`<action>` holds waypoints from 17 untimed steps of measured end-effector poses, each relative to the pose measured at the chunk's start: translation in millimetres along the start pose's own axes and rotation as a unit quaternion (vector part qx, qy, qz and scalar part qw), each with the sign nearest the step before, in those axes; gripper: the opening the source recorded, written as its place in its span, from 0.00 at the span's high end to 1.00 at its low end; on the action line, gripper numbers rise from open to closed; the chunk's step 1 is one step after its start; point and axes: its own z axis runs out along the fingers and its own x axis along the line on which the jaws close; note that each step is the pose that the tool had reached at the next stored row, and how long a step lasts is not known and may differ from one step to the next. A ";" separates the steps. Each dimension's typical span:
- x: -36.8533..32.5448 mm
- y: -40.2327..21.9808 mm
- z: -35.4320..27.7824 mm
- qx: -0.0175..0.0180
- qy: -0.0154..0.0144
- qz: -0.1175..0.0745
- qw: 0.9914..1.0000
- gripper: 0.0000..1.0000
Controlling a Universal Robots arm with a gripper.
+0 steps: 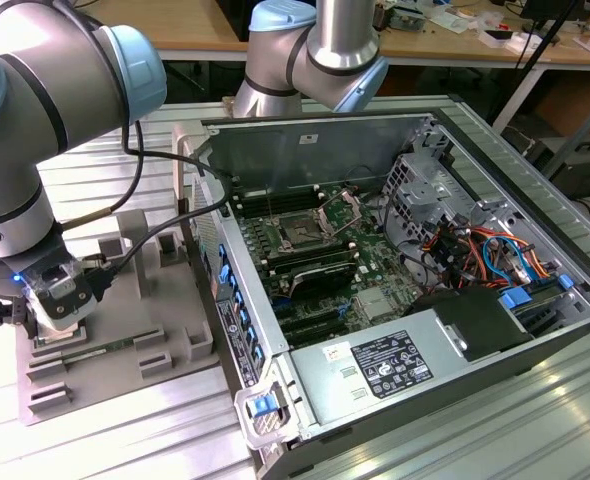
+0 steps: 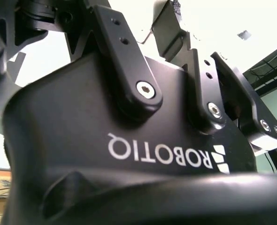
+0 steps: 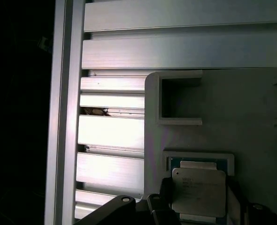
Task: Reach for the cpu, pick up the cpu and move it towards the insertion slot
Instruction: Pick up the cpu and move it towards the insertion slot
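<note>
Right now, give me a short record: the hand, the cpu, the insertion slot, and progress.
hand: low over the grey fixture, exterior view's left
cpu: at the fixture's square pocket, close to the hand
insertion slot: inside the open computer case, bracket raised
progress: cpu far from the slot

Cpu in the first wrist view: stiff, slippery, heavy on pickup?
Probably stiff: the cpu is a flat square with a metal top. That smooth silvery top may be slippery. It looks thin, so likely light, with little edge to grip.
</note>
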 end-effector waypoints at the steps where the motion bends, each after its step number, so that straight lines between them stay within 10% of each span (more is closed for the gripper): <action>1: 0.0 0.0 0.0 0.000 0.000 0.000 1.000 0.46; 17: 0.0 0.1 -7.9 -0.003 0.000 0.000 1.000 0.46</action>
